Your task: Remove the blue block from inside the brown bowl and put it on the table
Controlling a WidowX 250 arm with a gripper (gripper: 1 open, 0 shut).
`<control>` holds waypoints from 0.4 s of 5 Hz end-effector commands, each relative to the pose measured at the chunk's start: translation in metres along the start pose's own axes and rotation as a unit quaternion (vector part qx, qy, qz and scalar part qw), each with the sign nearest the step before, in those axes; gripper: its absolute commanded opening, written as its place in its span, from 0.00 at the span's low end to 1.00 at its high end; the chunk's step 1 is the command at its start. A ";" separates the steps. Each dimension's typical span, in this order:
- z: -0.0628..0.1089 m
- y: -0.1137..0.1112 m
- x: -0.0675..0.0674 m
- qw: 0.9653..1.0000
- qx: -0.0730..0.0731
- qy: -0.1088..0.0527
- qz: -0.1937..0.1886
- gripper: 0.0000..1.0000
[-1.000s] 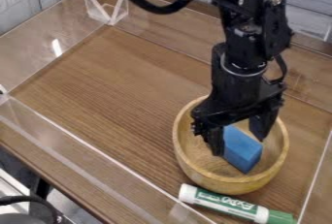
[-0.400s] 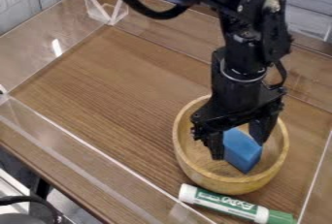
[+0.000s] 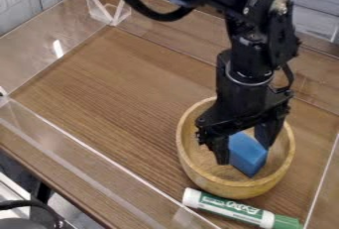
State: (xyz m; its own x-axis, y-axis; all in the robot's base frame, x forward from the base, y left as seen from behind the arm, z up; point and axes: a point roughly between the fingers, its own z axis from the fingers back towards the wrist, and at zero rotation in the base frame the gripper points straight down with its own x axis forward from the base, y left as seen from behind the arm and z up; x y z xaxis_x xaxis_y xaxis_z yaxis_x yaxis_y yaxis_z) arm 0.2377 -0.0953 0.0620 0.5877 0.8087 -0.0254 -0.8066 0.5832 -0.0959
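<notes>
The blue block [image 3: 248, 153] lies inside the brown bowl [image 3: 192, 146] at the lower right of the table [image 3: 119, 84]. My gripper [image 3: 243, 144] hangs straight down into the bowl, open, with one finger on each side of the block. The left finger [image 3: 215, 148] stands beside the block's left face and the right finger [image 3: 273, 134] is near its right edge. Whether the fingers touch the block cannot be made out. The block's upper part is partly hidden behind the gripper body.
A green-and-white marker [image 3: 243, 207] lies just in front of the bowl near the table's front edge. Low clear acrylic walls [image 3: 54, 45] border the table on the left and back. The black arm [image 3: 252, 35] rises over the bowl toward the top.
The gripper has sunk very slightly lower around the block. The block and bowl have not moved.
</notes>
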 end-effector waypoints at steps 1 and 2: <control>0.017 -0.007 -0.002 0.999 -0.030 -0.012 -0.004 1.00; 0.009 -0.007 -0.002 0.999 -0.031 -0.012 -0.004 1.00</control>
State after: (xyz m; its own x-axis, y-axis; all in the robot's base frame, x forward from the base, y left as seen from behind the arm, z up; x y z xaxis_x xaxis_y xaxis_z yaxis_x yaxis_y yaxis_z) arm 0.2370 -0.0969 0.0625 0.5922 0.8057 -0.0114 -0.8003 0.5865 -0.1248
